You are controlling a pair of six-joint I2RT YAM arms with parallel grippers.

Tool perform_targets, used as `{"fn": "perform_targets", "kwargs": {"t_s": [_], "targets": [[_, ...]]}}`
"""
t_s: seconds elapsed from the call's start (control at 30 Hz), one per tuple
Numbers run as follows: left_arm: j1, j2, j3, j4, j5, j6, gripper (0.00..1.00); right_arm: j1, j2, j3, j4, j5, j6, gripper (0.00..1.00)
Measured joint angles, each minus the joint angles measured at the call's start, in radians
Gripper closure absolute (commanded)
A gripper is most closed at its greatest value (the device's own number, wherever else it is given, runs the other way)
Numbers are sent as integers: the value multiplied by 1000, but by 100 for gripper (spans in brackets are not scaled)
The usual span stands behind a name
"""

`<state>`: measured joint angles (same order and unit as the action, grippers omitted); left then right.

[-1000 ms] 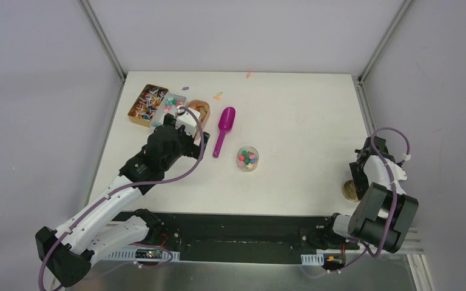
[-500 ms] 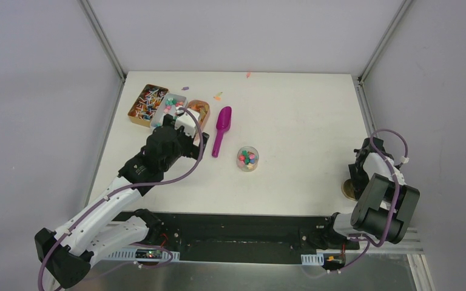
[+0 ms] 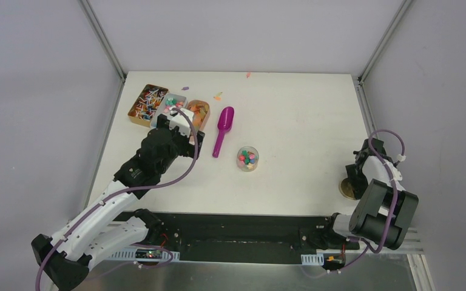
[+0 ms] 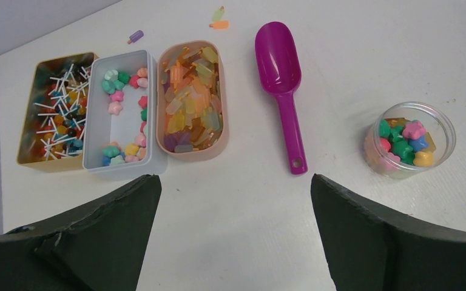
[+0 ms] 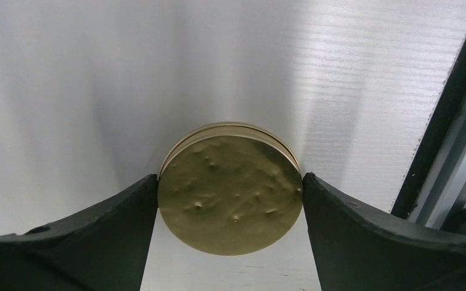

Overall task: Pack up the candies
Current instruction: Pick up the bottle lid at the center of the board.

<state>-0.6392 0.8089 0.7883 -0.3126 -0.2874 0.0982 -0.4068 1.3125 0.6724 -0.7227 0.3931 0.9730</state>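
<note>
Plainly, the left hand (image 4: 233,185) hung spread wide above the worktop (image 4: 364,54), holding nothing, on the near side of the trays. The candies (image 4: 191,100) lay mostly there: amber and yellow pieces filled the pink oval tray (image 4: 192,155), and pink, green and blue ones were scattered in the white tray (image 4: 119,136) touching it. More sat heaped in the open clear jar (image 4: 446,130), right of the magenta scoop (image 4: 282,79). Near the worktop's right edge the right hand (image 5: 230,180) pinched the gold lid (image 5: 230,203), a finger against each side of its rim.
</note>
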Motion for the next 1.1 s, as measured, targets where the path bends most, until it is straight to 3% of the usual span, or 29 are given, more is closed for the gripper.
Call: {"fn": "perform_targets", "kwargs": {"t_s": [0.17, 0.4, 0.77, 1.1], "targets": [[0, -16, 0, 0, -27, 0, 3, 31, -7, 0, 18, -23, -50, 33], [0, -32, 0, 0, -51, 0, 3, 178, -37, 10, 31, -29, -112, 36], [0, -42, 0, 5, -107, 0, 3, 559, 8, 163, 49, 6, -201, 40], [0, -92, -2, 6, -183, 0, 4, 829, 55, 375, 98, -53, -414, 41]]}}
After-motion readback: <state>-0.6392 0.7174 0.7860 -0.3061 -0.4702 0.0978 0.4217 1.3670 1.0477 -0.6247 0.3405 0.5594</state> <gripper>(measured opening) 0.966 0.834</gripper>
